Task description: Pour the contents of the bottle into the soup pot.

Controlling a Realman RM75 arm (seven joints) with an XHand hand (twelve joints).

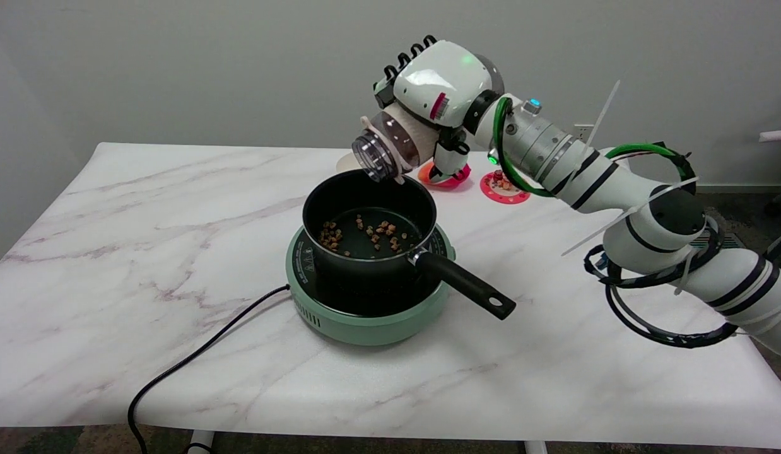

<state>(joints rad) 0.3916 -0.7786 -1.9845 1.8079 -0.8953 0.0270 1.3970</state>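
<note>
No readable writing anywhere: the right hand [436, 94] carries a small red-and-white sticker, its print too small to make out, and the markings on the green cooker [365, 312] are just as illegible. The hand is wrapped around the clear bottle [390, 146], fingers curled over its top side, a firm hold. The bottle hangs tipped above the far rim of the soup pot [369, 221], its long axis slanting down to the left, open mouth aimed low toward the pot's far left edge. Inside the pot, brown bits [365, 234] lie scattered on the black floor. The pot sits on the cooker, its black handle [466, 285] sticking out to the lower right. Behind the pot, partly hidden by the hand, lies a red fruit-like thing [450, 176]; right of that, a pink disc [505, 188] with small pieces on it. A black cord [195, 359] trails from the cooker off the near left. The table [144, 252] is white marble-patterned, with a plain grey wall [207, 69] behind.
</note>
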